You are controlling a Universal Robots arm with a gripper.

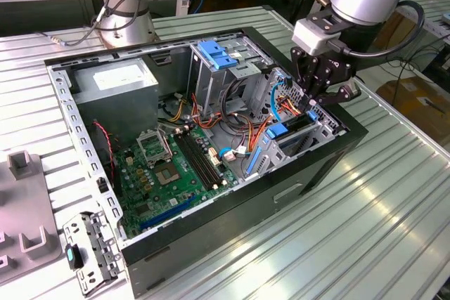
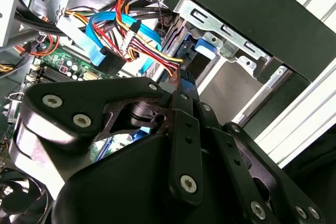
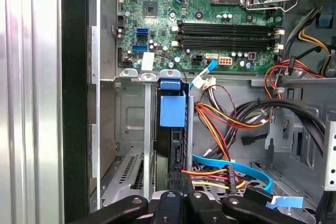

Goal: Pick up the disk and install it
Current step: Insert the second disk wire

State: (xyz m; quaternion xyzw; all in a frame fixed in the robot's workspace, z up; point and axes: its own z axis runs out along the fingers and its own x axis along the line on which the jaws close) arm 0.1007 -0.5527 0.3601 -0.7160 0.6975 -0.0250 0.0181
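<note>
The disk stands on edge in the metal drive bay at the open computer case's side wall, on the exterior view's right. Its blue side rail and dark body show in the first wrist view, slotted between the bay's metal guides. My gripper hangs straight over that bay, its black fingers close together and shut at the disk's end. In the first wrist view the gripper meets the power cable at the disk's end. In the second wrist view the gripper points down among the cables.
Red, yellow and blue cables crowd the space beside the bay. The green motherboard lies on the case floor, a grey power supply at the back, and a blue-tabbed metal cage behind. A second arm's base and grey fixtures stand outside.
</note>
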